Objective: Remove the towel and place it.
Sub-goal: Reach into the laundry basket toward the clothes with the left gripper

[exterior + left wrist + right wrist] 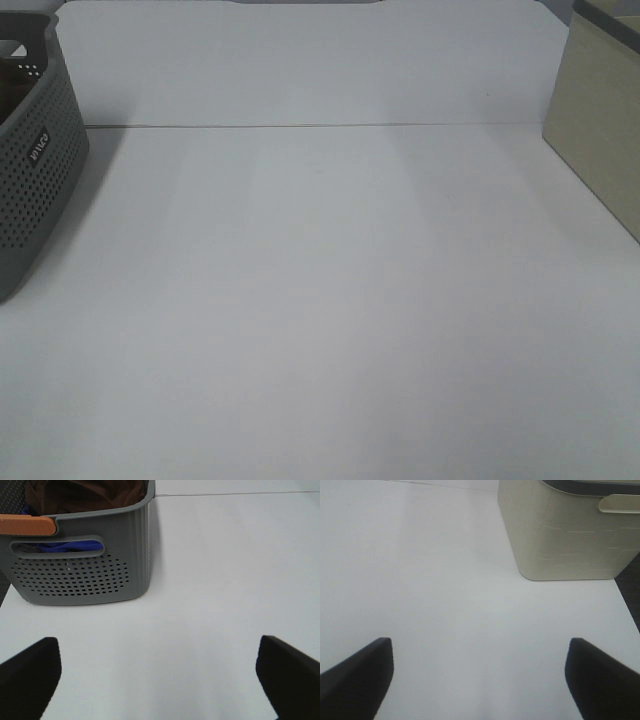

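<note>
The dark brown towel lies bunched inside the grey perforated basket, seen in the left wrist view; blue cloth shows through the basket's handle slot. In the exterior high view the basket stands at the left edge and a bit of the towel shows inside it. My left gripper is open and empty, above bare table a short way from the basket. My right gripper is open and empty over bare table near the beige bin. Neither gripper shows in the exterior high view.
The white table has a seam line across its back. The beige bin stands at the right edge. An orange handle sits on the basket's rim. A dark floor strip shows past the table's edge.
</note>
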{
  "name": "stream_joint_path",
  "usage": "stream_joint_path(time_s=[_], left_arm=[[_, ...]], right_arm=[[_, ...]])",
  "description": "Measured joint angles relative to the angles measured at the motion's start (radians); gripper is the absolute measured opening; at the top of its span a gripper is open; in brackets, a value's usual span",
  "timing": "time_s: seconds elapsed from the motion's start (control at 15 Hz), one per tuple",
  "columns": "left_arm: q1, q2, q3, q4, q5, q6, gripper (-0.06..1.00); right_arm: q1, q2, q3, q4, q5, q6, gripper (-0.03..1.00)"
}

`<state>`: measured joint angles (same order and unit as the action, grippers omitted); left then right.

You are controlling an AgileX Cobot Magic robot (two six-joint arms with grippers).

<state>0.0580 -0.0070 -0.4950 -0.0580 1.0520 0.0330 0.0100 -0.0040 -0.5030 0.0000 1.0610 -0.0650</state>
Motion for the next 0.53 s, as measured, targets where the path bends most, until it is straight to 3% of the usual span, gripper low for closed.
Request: stream_joint_path(time_s=[0.53], left_arm=[[0.000,0.000,0.000,0.048,0.000,-0.026,0.99]], right_arm=[[0.000,0.000,0.000,0.000,0.000,0.000,0.89]])
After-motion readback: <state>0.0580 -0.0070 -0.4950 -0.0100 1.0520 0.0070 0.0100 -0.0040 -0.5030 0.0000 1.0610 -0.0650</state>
